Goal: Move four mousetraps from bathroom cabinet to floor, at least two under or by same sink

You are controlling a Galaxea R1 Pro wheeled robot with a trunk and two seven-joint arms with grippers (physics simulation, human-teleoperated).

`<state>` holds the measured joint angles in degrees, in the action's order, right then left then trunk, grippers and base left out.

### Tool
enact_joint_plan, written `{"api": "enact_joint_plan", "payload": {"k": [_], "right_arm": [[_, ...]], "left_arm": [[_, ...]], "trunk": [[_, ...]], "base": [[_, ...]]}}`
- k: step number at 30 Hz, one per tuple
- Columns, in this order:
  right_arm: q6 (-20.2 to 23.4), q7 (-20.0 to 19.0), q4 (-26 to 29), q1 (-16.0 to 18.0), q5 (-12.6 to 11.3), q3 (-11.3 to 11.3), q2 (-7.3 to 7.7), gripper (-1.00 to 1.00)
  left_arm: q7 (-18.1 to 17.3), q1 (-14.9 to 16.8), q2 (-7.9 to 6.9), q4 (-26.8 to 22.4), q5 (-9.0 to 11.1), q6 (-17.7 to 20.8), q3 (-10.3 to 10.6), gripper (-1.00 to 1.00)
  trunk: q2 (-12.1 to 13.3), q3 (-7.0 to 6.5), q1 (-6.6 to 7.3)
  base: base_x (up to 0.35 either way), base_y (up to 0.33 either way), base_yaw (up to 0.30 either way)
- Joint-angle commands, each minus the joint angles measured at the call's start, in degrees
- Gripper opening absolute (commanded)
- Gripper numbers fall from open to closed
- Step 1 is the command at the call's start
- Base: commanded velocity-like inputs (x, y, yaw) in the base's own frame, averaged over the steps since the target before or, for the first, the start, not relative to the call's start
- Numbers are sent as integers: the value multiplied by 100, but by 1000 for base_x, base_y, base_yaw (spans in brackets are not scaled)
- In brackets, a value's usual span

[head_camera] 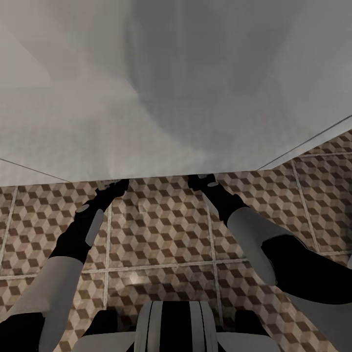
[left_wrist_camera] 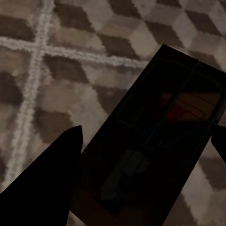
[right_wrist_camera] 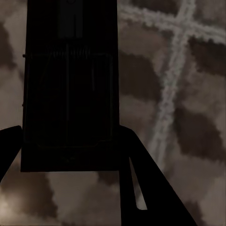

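While both my arms reach forward over the cube-patterned bathroom floor [head_camera: 161,230], their ends slip under the edge of a pale grey surface [head_camera: 146,98] that spans the upper head view. At my left gripper [left_wrist_camera: 141,155], a dark mousetrap [left_wrist_camera: 160,136] with wire parts and a red patch sits between the fingers [left_wrist_camera: 47,183], which appear to pinch it above the tiles. My right gripper [right_wrist_camera: 70,155] likewise holds a second mousetrap [right_wrist_camera: 70,84], its shadowed board clamped between the fingers [right_wrist_camera: 141,188] over a grout cross.
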<state>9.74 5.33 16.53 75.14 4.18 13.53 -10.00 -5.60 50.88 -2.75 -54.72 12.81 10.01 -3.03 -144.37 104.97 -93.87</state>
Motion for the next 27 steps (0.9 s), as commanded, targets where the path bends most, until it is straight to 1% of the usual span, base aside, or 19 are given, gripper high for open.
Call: {"api": "enact_joint_plan", "payload": {"k": [1,6,12,14,17,20,27], "right_arm": [[51,14,-1,1,29,21,0,-100],[145,19,-27,1,30,20,0,-100],[371,29,-37,1,31,18,0,-100],[405,34,-119,1,31,18,0,-100],[394,37,-384,1,31,18,0,-100],[373,38,-526,1,31,18,0,-100],[364,38,-591,1,29,17,0,-100]], "left_arm": [[-28,0,2,-14,55,45,-13,-100],[-29,-21,3,-112,55,46,-13,-100],[-27,-104,1,-273,55,64,-13,-100],[-26,-146,1,-343,55,68,-13,-100],[-24,-185,2,-402,55,70,-13,-100],[-26,-212,3,-424,55,71,-13,-100],[-27,-234,3,-440,55,72,-13,-100]], "trunk": [[-1,3,1],[-1,3,1],[-1,3,1],[-1,3,1],[-1,3,1],[-1,3,1],[-1,3,1]], "base": [[0,0,0],[0,0,0],[0,0,0],[0,0,0],[0,0,0],[0,0,0],[0,0,0]]}}
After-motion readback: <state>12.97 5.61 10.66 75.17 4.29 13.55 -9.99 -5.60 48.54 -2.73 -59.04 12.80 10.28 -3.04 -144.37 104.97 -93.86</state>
